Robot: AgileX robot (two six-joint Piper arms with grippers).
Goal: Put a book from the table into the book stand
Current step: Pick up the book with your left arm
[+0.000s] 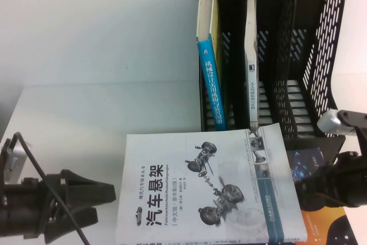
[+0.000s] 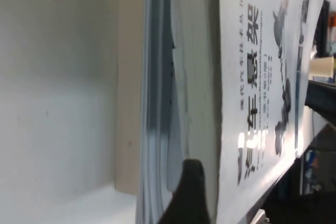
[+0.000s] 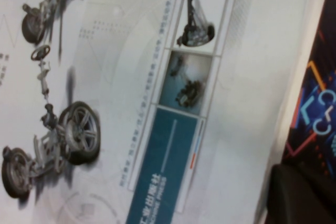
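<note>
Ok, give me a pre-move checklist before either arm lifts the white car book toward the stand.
1. Left gripper open: ok, jaws spread beside the book's left edge.
2. Left gripper holding the book: not ok, nothing is between its jaws; the book lies flat.
3. Right gripper state: cannot tell; it sits at the book's right edge over a dark book.
4. Free slot in the book stand: ok, the right slot is empty.
5. Other slots: not ok, the blue-spined book and a thin white book occupy them.
</note>
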